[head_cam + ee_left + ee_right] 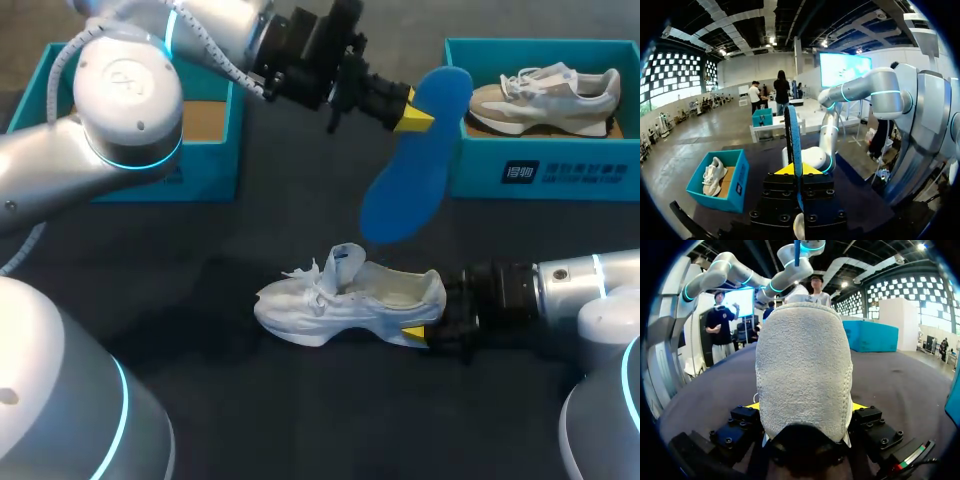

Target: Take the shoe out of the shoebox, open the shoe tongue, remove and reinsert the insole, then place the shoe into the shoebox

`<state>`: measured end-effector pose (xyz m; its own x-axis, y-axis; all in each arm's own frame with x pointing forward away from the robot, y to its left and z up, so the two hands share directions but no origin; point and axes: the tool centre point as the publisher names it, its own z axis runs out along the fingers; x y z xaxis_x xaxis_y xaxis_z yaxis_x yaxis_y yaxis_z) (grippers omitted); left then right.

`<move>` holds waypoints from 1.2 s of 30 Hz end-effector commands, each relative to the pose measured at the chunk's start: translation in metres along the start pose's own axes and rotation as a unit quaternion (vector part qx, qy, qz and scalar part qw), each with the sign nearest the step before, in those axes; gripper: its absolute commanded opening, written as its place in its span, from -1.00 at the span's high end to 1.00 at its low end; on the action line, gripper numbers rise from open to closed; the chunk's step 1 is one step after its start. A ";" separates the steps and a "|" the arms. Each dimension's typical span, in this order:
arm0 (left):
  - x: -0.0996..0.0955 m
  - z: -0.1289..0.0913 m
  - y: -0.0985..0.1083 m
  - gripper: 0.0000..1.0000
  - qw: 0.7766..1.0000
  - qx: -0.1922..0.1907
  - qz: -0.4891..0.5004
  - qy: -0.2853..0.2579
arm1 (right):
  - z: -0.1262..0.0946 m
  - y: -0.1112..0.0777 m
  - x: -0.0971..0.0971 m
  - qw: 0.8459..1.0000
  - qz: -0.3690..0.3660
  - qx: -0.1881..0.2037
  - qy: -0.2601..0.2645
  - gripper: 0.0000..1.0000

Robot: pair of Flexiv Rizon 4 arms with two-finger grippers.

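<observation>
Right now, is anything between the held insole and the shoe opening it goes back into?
Nothing visible. The blue insole hangs from the left gripper above the white shoe, open air between them; the tongue stands raised, and the right gripper holds only the heel.

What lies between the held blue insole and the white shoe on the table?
Nothing: in the head view only bare dark table shows between the flat blue insole and the white lace-up shoe.

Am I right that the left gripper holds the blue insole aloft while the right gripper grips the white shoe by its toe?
Not the toe: the right gripper grips the white shoe by its heel, as the head view shows.
</observation>
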<state>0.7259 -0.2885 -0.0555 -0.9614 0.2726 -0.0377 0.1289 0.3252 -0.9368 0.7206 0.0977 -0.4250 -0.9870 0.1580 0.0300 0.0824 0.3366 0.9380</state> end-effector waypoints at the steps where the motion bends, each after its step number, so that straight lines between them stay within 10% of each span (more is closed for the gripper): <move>1: 0.001 0.000 0.001 1.00 1.000 0.001 0.001 -0.001 | 0.001 -0.001 0.000 1.000 0.000 0.001 0.000 1.00; 36: 0.054 -0.049 -0.131 1.00 0.979 0.124 -0.158 0.035 | 0.001 -0.001 0.000 1.000 0.000 0.001 0.000 1.00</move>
<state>0.6774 -0.2785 0.0745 -0.9163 0.2833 0.2830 -0.2439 0.1656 -0.9556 0.7206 0.0977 -0.4250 -0.9870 0.1580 0.0300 0.0823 0.3366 0.9380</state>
